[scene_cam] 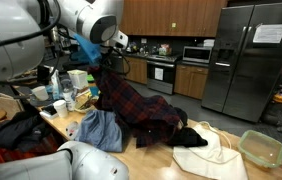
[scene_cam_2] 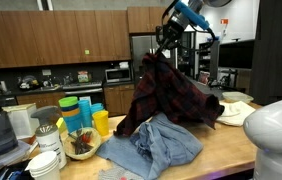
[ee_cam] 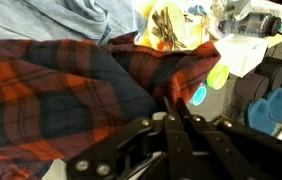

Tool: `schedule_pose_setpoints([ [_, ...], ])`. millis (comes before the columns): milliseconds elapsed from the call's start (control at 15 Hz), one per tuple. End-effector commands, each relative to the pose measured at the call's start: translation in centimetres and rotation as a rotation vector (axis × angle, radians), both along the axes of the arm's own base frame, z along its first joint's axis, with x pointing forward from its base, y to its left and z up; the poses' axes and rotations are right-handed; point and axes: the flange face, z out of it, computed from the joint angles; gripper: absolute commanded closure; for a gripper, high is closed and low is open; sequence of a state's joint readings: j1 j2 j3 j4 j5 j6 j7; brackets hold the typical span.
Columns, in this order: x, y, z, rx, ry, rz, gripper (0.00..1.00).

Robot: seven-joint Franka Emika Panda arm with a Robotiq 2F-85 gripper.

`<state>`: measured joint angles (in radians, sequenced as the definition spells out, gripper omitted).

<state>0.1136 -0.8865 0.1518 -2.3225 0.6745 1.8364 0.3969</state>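
Your claw (ee_cam: 171, 115) is closed on the plaid shirt (scene_cam_2: 166, 95), which hangs above the worktop (scene_cam_2: 221, 145), its hem resting on the denim garment (scene_cam_2: 166, 145). If you swing it left, the cloth may sweep the coloured cups (scene_cam_2: 81, 110) over; a thin pinch can also slip.

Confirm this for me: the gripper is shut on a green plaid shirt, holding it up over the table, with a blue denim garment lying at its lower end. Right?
Not quite. The shirt is red and dark blue plaid, not green; the wrist view shows it closest. The rest stands: the gripper is shut on its top and holds it up over the table, with the blue denim garment lying at its lower end.
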Motion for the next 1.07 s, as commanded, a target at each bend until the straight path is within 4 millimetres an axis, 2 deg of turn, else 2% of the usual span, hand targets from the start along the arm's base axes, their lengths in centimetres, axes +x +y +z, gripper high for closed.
schedule_pose_setpoints([
  [0, -0.6, -1.4, 2.7, 0.02, -0.027, -0.009, 0.99],
  [333, -0.7, -2.4, 4.0, 0.022, -0.037, -0.031, 0.99],
  [667, -0.7, -2.9, 4.5, 0.039, -0.034, -0.024, 0.99],
  [800, -0.6, -2.0, 4.0, 0.022, -0.013, 0.002, 0.99],
  [1000, -0.8, 0.4, 2.3, -0.031, 0.034, 0.066, 0.99],
])
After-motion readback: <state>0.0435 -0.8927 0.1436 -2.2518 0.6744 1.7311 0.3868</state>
